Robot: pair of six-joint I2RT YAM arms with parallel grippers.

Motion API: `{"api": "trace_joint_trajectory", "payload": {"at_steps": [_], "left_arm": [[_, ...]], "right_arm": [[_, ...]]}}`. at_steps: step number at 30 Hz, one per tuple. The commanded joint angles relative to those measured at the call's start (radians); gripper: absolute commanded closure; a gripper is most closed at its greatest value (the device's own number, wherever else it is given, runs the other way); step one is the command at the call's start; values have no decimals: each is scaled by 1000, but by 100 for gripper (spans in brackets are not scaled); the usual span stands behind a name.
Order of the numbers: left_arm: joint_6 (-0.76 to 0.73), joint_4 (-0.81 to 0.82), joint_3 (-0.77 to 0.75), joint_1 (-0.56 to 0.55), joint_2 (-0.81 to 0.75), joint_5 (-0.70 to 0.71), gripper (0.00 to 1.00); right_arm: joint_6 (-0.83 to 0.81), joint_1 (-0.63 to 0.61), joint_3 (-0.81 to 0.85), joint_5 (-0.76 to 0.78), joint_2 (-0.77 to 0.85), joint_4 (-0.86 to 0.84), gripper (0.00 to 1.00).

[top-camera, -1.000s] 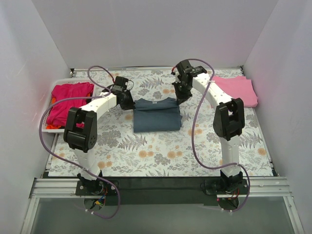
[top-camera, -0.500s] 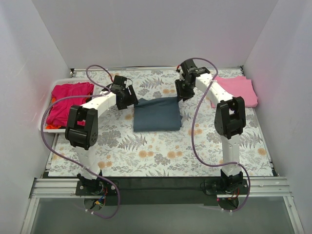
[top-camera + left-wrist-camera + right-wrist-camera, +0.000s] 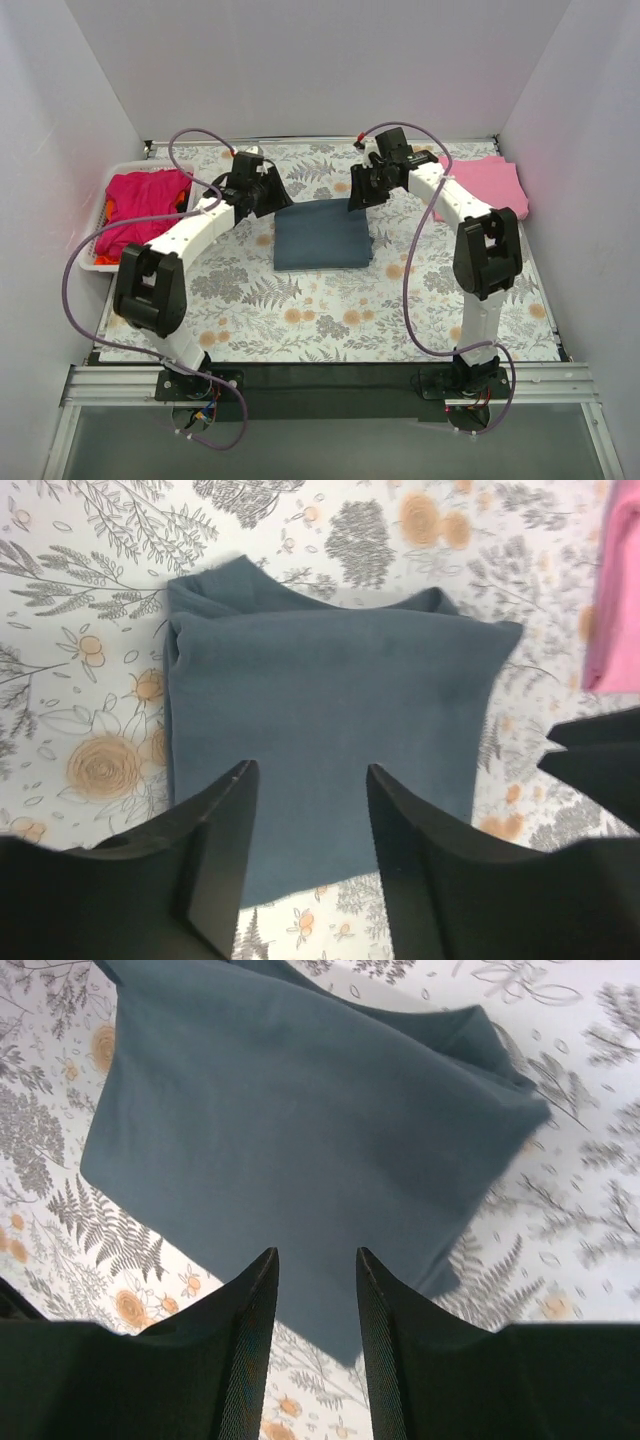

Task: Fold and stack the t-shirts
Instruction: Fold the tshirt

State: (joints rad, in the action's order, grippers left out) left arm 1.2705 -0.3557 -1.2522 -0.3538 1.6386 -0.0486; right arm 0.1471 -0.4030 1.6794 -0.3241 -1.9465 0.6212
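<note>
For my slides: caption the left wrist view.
Open left gripper hovers over folded blue-grey t-shirt on floral tablecloth.

No writing, label, brand or number can be read anywhere.

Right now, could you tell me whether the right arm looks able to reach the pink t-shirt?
Probably yes. The pink t-shirt lies uncovered beside that arm's own forearm, with nothing on it, and the right tool is open and empty above the blue-grey t-shirt.
</note>
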Motion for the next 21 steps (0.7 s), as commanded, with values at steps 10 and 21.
{"api": "trace_joint_trajectory", "payload": {"at_steps": [10,21], "left_arm": [[-39,11,-331,71,496,-23,66],[10,14,-365,98,442,-181,37]], "right_arm": [[49,81,229,-237,-328,-169,65],[213,168,183,-440,-304,-359,64]]}}
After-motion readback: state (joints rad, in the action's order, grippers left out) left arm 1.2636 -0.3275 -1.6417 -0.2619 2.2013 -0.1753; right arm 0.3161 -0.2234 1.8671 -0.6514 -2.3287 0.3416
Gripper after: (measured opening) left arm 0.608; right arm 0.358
